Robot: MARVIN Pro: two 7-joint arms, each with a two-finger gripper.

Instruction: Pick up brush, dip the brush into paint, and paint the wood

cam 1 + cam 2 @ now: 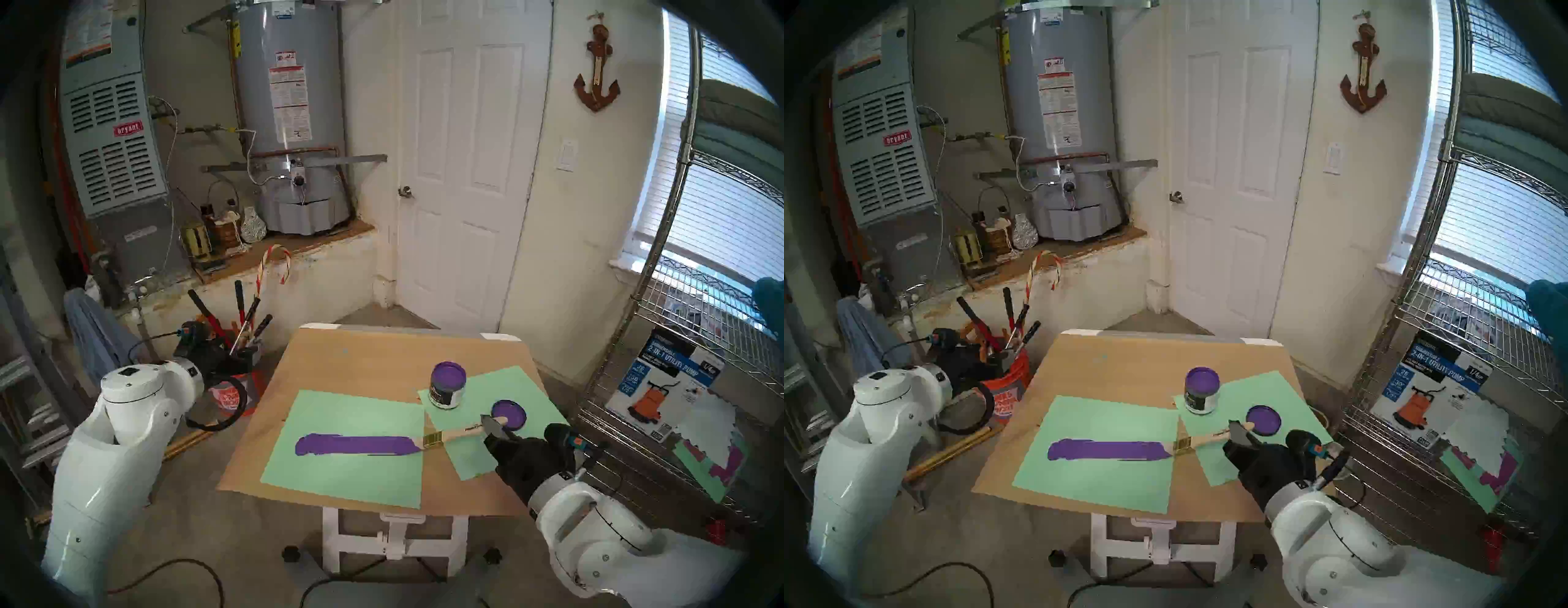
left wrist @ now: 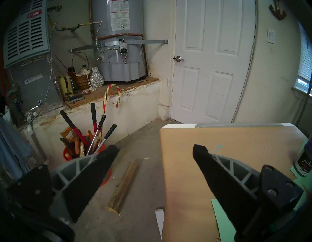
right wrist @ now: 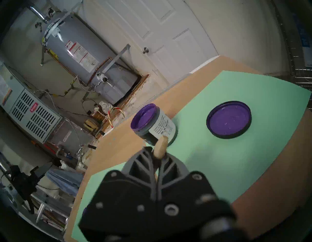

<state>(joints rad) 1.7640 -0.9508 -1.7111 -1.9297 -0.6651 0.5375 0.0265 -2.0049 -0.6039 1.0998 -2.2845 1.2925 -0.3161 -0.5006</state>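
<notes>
The wood [image 1: 354, 444] [image 1: 1106, 450] is a flat strip coated purple, lying on the large mint-green sheet. The brush [image 1: 456, 434] [image 1: 1202, 439] slants down to its right end, bristles touching there. My right gripper [image 1: 494, 424] [image 1: 1241, 429] [image 3: 157, 154] is shut on the pale handle, whose tip [image 3: 161, 145] pokes out between the fingers. The open jar of purple paint [image 1: 448, 373] [image 1: 1202, 380] [image 3: 145, 117] stands just beyond. Off the table's left side, my left gripper [image 2: 154, 150] hangs open with nothing between its fingers.
The jar's lid [image 1: 508, 414] [image 3: 228, 120], purple inside, lies on the smaller green sheet [image 1: 505, 382]. A brown board [image 1: 360, 361] covers the table. An orange bucket of tools [image 2: 84, 148] and a wood scrap [image 2: 122, 187] sit on the floor at left. A wire shelf [image 1: 700, 361] stands at right.
</notes>
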